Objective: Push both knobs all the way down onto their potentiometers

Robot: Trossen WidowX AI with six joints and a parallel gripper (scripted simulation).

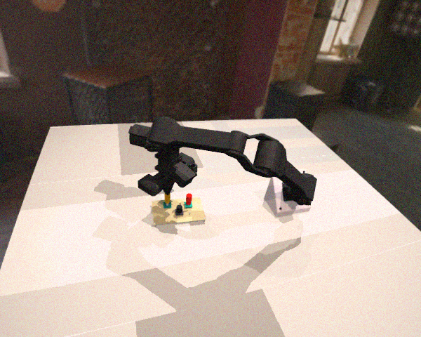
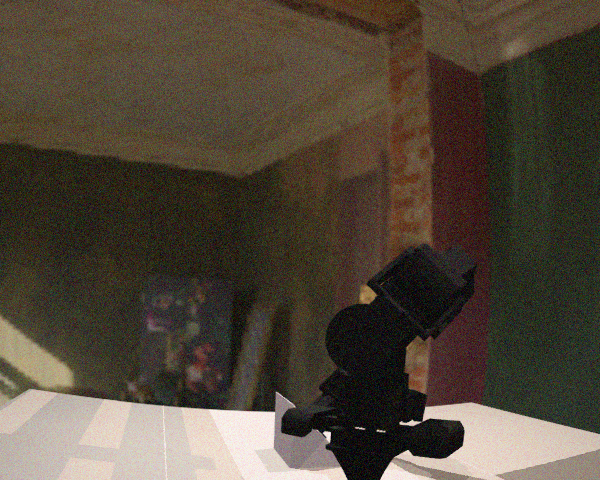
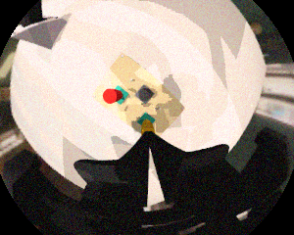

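Note:
The tan circuit board [image 1: 196, 215] [image 3: 123, 64] stands on the table. A yellow knob [image 1: 167, 199] [image 3: 147, 126] stands upright over a teal potentiometer [image 1: 167, 205] [image 3: 146, 117] at the board's back left in the top view. A red knob [image 1: 189, 199] [image 3: 109, 96] stands upright over the other teal potentiometer [image 1: 188, 205] [image 3: 122, 94]. My gripper [image 1: 167, 192] [image 3: 148, 134] is shut and empty, its tips pointing down at the top of the yellow knob, touching or nearly so. The tips hide part of the yellow knob in the wrist view. The exterior view does not show the board.
A black part [image 1: 179, 209] [image 3: 145, 93] sits on the board between and in front of the two knobs. A pale angled bracket [image 1: 272, 199] [image 2: 290, 449] [image 3: 45, 33] stands on the table [image 1: 76, 253] near the arm's base. The arm reaches across above the table.

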